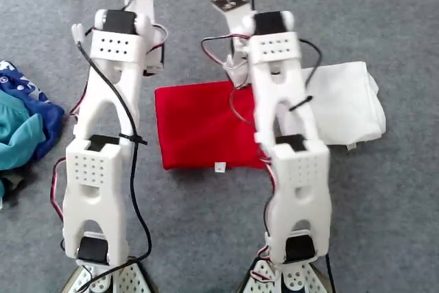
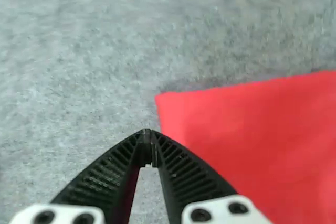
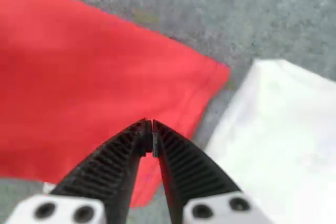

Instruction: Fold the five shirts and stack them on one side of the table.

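At the table's left edge, the high view takes in a loose heap of blue and teal shirts (image 1: pixel 20 125). Next along, the left gripper (image 2: pixel 147 148) hangs empty with its black fingers pressed together. It is over bare grey table (image 2: pixel 79 51), just beside a corner of the folded red shirt (image 2: pixel 252 140), which lies mid-table between the arms. The right gripper (image 3: pixel 149 139), also pinched closed on nothing, hovers above the red shirt's right edge. Its wrist view shows the folded white shirt (image 3: pixel 273 129) just beside, farther right.
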You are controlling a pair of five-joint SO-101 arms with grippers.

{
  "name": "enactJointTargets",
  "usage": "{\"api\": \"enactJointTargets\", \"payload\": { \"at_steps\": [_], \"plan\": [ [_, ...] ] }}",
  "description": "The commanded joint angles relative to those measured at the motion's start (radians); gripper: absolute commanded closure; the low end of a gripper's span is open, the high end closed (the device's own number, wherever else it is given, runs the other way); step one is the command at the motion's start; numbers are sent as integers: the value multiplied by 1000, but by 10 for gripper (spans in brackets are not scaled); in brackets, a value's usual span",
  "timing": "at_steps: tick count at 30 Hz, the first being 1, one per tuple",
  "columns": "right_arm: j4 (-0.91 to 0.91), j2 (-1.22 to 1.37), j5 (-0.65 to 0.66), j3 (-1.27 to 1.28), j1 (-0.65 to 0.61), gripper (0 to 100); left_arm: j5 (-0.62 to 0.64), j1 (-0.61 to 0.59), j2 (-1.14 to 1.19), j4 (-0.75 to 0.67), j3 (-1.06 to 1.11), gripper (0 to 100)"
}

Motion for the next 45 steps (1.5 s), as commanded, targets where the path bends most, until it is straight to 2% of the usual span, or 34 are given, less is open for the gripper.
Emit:
{"api": "enactJointTargets", "payload": {
  "at_steps": [1,5,14,18,25,33,36,41,45],
  "plan": [
    [9,-223,89,219,54,984,0,33,-8,20,-25,970],
    [-28,-392,157,503,60,984,23,53,20,-11,4,970],
    [-362,-619,152,1013,55,984,55,53,130,-44,8,970],
    [-505,-625,153,1159,55,984,69,36,222,-124,2,970],
    [-718,-547,158,1353,63,984,95,-10,318,-172,-1,970],
    [-721,-509,213,1363,64,984,41,-38,319,-184,-1,970],
    [-643,-529,242,1325,58,984,26,-36,313,-172,-13,970],
    [-511,-727,290,1247,64,984,15,-28,209,20,-232,970],
    [-525,-892,292,1205,57,984,-12,-36,130,40,-291,971]
  ]
}}
